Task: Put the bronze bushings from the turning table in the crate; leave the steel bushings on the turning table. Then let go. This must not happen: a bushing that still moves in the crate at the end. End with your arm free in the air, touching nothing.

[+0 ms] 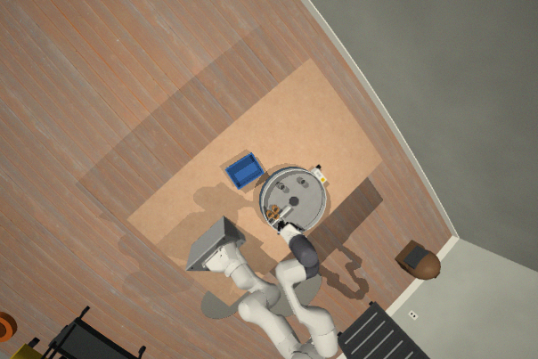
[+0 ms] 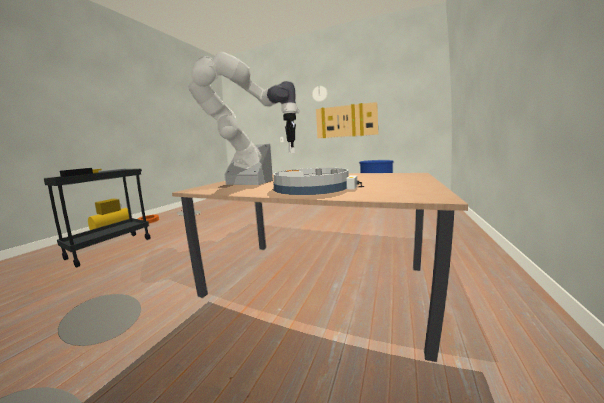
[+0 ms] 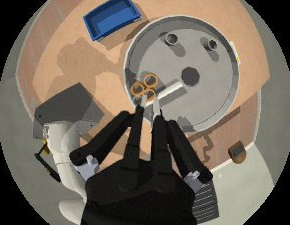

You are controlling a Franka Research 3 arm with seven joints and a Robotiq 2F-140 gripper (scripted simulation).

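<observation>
The round grey turning table (image 1: pixel 320 204) (image 2: pixel 310 182) (image 3: pixel 210 104) stands on the wooden table. Three bronze bushings (image 1: pixel 273 211) (image 3: pixel 145 86) lie close together near its rim on the side towards the arm. Two steel bushings (image 1: pixel 281 185) (image 1: pixel 303 182) (image 3: pixel 170 38) (image 3: pixel 210 44) lie on its far side. The blue crate (image 1: pixel 232 172) (image 3: pixel 95 26) stands beside the turning table and looks empty. My gripper (image 1: pixel 281 224) (image 2: pixel 291 148) (image 3: pixel 149 102) hangs well above the rim, just short of the bronze bushings. Its fingers are partly open, with nothing between them.
A small white control box (image 1: pixel 318 174) (image 2: pixel 352 182) sits against the turning table. The arm's grey base box (image 1: pixel 214 244) (image 2: pixel 250 166) stands on the table's near corner. A black cart (image 2: pixel 95 209) and a blue bin (image 2: pixel 376 166) stand on the floor.
</observation>
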